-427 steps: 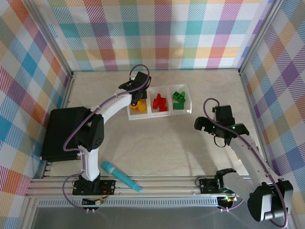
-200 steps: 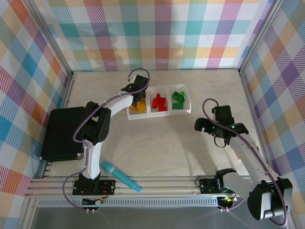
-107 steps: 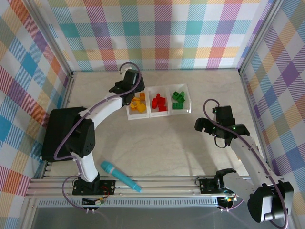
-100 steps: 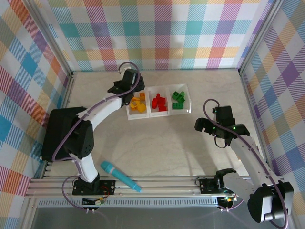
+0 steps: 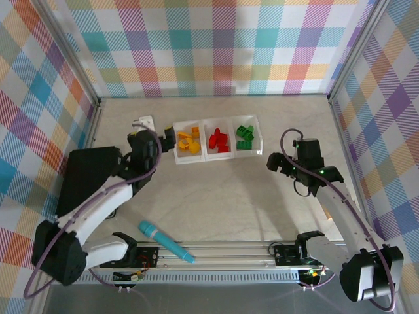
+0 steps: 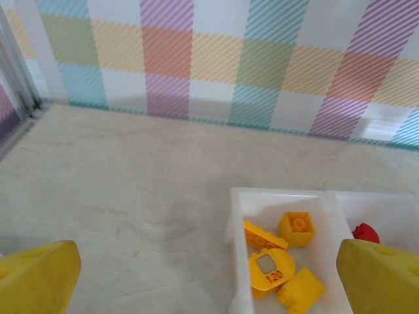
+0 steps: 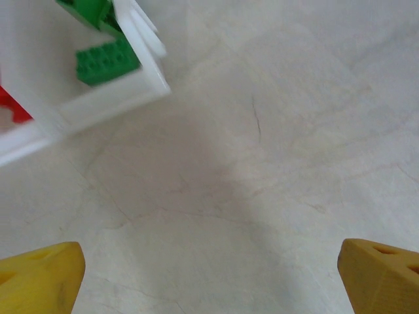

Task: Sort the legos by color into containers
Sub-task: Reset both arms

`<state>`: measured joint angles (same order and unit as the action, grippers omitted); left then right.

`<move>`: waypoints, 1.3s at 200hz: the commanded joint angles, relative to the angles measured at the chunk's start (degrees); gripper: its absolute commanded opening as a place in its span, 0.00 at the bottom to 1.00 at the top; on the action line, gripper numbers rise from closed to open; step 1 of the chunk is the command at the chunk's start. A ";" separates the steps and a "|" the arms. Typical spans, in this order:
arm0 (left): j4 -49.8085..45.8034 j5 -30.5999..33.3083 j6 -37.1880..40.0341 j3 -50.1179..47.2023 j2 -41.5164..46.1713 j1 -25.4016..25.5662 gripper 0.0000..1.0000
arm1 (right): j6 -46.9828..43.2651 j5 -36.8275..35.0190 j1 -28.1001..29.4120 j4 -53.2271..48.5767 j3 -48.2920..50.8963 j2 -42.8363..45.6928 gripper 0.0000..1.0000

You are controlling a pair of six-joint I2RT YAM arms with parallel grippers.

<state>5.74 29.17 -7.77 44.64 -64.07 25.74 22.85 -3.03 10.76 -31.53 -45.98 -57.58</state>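
Plaid walls all round, pale marbled table [image 5: 216,203]. Tray [image 5: 218,157] toward back of table, three cells in row: yellow legos [image 5: 188,142] in left cell, red legos [image 5: 218,139] in middle, green legos [image 5: 245,137] in right. Up close, yellow pile has rounded piece [image 6: 270,273] with square hole and "120" printed, plus single-stud square brick [image 6: 296,229]. Left gripper [image 5: 156,129] just left of tray, fingers [image 6: 36,278] spread wide, holding nothing. Right gripper [image 5: 286,154] right of tray, not touching it, also wide open, empty.

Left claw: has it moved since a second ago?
Yes. The left claw has pulled back to the left of the tray's yellow compartment, toward the black box; earlier it hung over that compartment.
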 commanded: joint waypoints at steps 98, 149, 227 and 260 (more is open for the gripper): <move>11.65 -13.30 3.91 -20.13 8.08 -11.76 0.99 | -21.67 -14.18 -0.66 44.39 17.54 -1.27 0.99; 14.03 -14.95 3.59 -21.33 3.38 -17.13 1.00 | -25.40 -12.03 -0.48 60.06 19.88 -20.18 0.99; 32.46 -20.33 6.95 -23.79 -12.00 -21.99 1.00 | -22.92 -12.10 -5.63 95.33 28.43 -32.68 0.99; 45.86 -27.39 8.39 -22.80 -25.03 -23.42 1.00 | -21.85 -8.46 -6.62 83.12 24.56 -30.41 0.99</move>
<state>37.06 8.25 -1.17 20.64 -80.99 3.42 -1.02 -14.00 4.54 50.59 -18.81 -88.44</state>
